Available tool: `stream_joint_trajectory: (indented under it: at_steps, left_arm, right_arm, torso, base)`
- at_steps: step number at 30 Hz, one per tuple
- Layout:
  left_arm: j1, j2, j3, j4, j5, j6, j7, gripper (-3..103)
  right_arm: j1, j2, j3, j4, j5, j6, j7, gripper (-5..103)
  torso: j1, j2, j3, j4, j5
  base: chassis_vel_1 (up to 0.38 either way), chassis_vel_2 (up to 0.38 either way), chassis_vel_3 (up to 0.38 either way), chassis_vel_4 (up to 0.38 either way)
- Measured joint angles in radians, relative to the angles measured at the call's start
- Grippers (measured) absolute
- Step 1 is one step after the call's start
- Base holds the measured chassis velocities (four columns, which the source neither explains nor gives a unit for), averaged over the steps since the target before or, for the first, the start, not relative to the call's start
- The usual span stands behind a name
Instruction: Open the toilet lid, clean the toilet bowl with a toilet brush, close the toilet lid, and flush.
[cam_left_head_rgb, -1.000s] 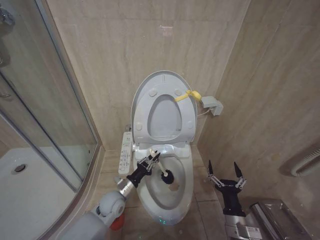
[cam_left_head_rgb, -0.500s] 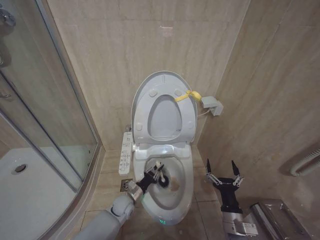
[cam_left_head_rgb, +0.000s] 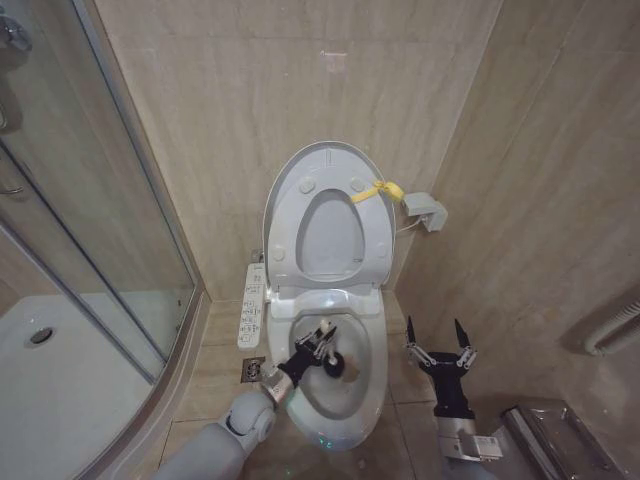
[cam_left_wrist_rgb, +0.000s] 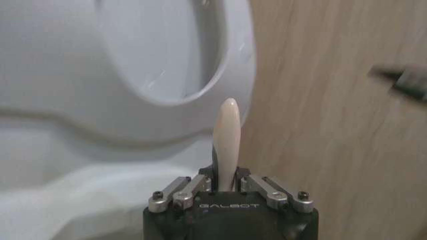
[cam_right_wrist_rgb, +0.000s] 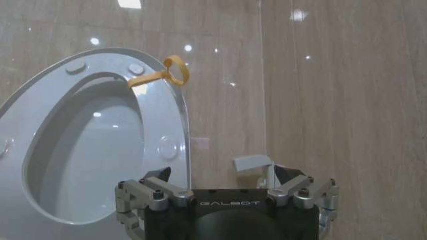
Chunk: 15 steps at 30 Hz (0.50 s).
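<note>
The left claw (cam_left_head_rgb: 318, 342) is clamped on the slim white handle of the toilet brush (cam_left_head_rgb: 331, 362), and it is held over the left side of the toilet bowl (cam_left_head_rgb: 370, 375). In the left wrist view the handle (cam_left_wrist_rgb: 227, 135) is seen rising straight out from between the closed fingers (cam_left_wrist_rgb: 261, 182), its rounded tip pale and smooth. The round black bristle head is lowered inside the bowl, close beside a brownish stain on the glossy white ceramic. A small green light is shown at the bowl's front rim. The toilet lid (cam_left_head_rgb: 325, 165) is stood upright against the beige tiled wall, with the white seat ring (cam_left_head_rgb: 375, 235) raised against it; small round bumpers are visible on the seat ring's underside, and a yellow strap (cam_left_head_rgb: 382, 189) is looped at its right edge. A long white button panel (cam_left_head_rgb: 250, 305) is set along the bowl's left side.

The right claw (cam_left_head_rgb: 437, 340) is held to the right of the bowl, above the floor tiles, its dark fingers spread apart and nothing gripped between them.
</note>
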<state>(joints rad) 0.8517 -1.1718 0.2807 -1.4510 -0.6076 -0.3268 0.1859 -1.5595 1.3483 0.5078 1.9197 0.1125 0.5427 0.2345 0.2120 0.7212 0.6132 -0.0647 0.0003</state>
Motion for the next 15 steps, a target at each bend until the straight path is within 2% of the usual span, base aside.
stream_joint_trajectory:
  at_steps: [4,11,13,14,15]
  left_arm:
    - [0.009,0.006,0.017,-0.034,-0.005,0.000,0.011,19]
    - [-0.011,-0.020,0.061,0.104,0.035,-0.025,0.030,19]
    - [-0.020,-0.031,0.062,0.149,0.043,-0.034,0.032,19]
    - [-0.020,-0.030,0.062,0.148,0.042,-0.034,0.032,20]
    - [-0.020,-0.030,0.062,0.148,0.042,-0.034,0.032,20]
  right_arm:
    - [0.006,-0.001,0.004,-0.009,0.000,0.000,0.000,100]
    - [0.006,-0.006,0.008,-0.013,0.002,0.002,0.000,100]
    - [0.007,-0.008,0.009,-0.014,0.005,0.004,0.000,100]
    - [0.008,-0.010,0.010,-0.016,0.006,0.004,0.000,100]
    - [0.008,-0.010,0.010,-0.016,0.006,0.004,0.000,100]
  torso:
    - [0.000,0.000,0.000,0.0005,0.0002]
    - [0.000,0.000,0.000,0.0009,0.0003]
    - [0.000,0.000,0.000,0.0003,0.0003]
    - [0.000,0.000,0.000,0.0013,0.0005]
    - [0.000,0.000,0.000,0.0013,0.0005]
  base:
    - [0.000,0.000,0.000,0.000]
    - [0.000,0.000,0.000,0.000]
    - [0.000,0.000,0.000,0.000]
    - [0.000,0.000,0.000,0.000]
    - [0.000,0.000,0.000,0.000]
